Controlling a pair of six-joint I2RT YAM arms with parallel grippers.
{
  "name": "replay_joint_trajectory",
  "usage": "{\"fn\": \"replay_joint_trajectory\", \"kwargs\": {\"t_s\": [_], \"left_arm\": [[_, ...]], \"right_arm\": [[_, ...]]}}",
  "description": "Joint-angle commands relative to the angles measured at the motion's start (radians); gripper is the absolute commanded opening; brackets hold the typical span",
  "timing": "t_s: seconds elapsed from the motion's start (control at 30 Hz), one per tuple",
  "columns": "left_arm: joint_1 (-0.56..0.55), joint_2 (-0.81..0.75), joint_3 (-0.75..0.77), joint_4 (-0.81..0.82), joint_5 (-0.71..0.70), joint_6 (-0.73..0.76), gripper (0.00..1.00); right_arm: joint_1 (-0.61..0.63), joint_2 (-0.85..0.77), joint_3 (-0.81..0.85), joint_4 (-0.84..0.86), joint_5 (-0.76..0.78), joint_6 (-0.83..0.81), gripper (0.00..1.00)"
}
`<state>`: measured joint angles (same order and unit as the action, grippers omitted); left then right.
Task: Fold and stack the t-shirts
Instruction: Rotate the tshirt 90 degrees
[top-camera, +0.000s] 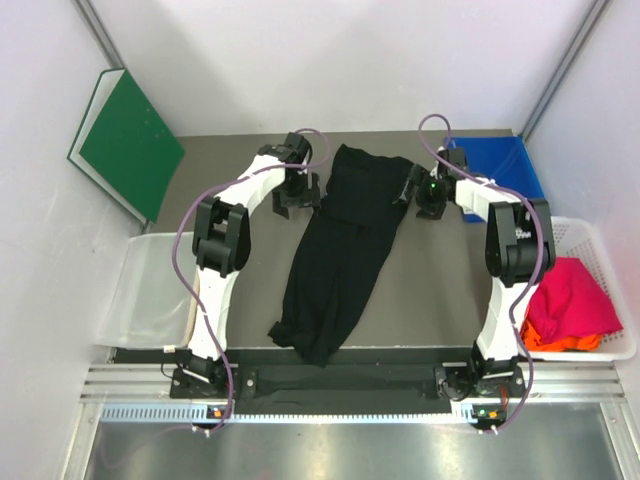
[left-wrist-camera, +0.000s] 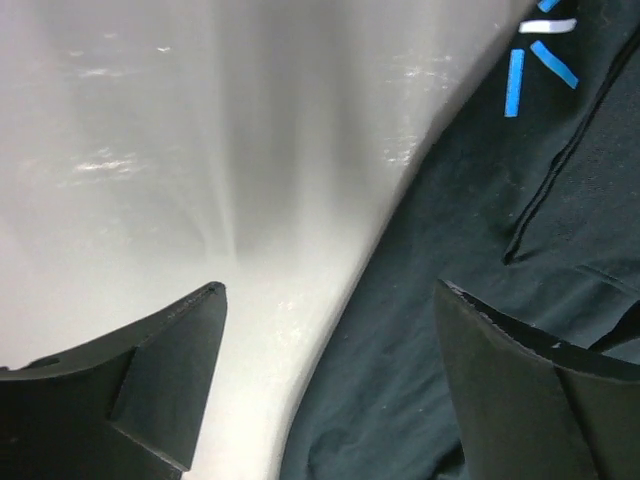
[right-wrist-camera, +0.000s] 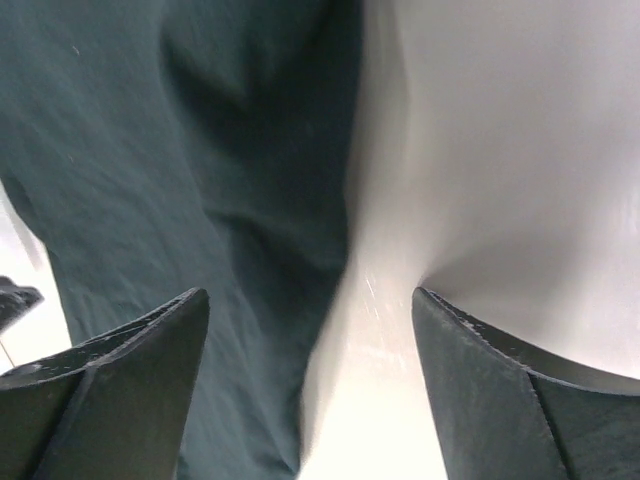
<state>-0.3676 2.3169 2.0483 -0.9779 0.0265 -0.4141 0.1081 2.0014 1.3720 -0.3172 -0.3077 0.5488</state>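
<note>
While both arms reach out over the grey counter (top-camera: 240, 160), the big black t-shirt (top-camera: 340, 250) runs down its middle in a long, bunched strip. The strip is wide at the far end between the two wrists and narrows to a crumpled tip at the near edge. On the left sits a clear plastic tub (top-camera: 135, 300), just off the counter's side. Over on the right is the white lattice basket (top-camera: 585, 232). A green board (top-camera: 130, 140) leans against the far-left wall, and a blue bin (top-camera: 500, 160) stands in the far-right corner. Inside the basket lies a magenta-pink t-shirt (top-camera: 575, 295), heaped up, with an orange t-shirt (top-camera: 560, 342) peeking out beneath its near side.

Now the business end. The left gripper (top-camera: 296, 190) hangs at the shirt's far-left edge. Its wrist view shows the gripper (left-wrist-camera: 330, 290) spread wide and holding nothing, with the cloth edge (left-wrist-camera: 480, 300) below and blue printed strokes at the upper right. The right gripper (top-camera: 425, 195) hangs at the far-right edge. Up close it is also spread (right-wrist-camera: 310, 295) and pinching nothing, with dark fabric (right-wrist-camera: 150, 150) under one finger and bare counter under the other.
</note>
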Motion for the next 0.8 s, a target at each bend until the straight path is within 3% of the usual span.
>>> {"fn": "replay_joint_trajectory", "kwargs": {"t_s": [0.0,0.17,0.23,0.3,0.33,0.37,0.43,0.77], "left_arm": [[-0.011,0.009,-0.017,0.058,0.044,0.009,0.76],[-0.011,0.030,-0.020,0.058,0.059,0.003,0.65],[-0.013,0.039,-0.023,0.061,0.073,-0.002,0.51],[-0.010,0.048,-0.030,0.071,0.084,-0.006,0.40],[-0.010,0.053,-0.028,0.074,0.095,-0.014,0.27],[-0.008,0.065,-0.025,0.074,0.099,-0.017,0.18],[-0.004,0.078,-0.020,0.070,0.104,-0.035,0.00],[0.081,0.024,-0.125,0.087,0.188,-0.110,0.00]], "right_arm": [[0.001,0.071,0.085,0.049,-0.002,0.014,0.80],[0.004,0.151,0.185,0.023,-0.008,0.013,0.74],[0.005,0.181,0.225,0.023,-0.010,0.017,0.62],[0.005,0.215,0.254,0.018,-0.010,0.016,0.43],[0.005,0.227,0.287,0.017,-0.010,0.017,0.34],[0.004,0.250,0.304,0.017,-0.010,0.016,0.18],[0.007,0.272,0.356,0.013,-0.010,0.011,0.03],[0.027,0.522,0.792,-0.046,-0.044,-0.024,0.00]]}}
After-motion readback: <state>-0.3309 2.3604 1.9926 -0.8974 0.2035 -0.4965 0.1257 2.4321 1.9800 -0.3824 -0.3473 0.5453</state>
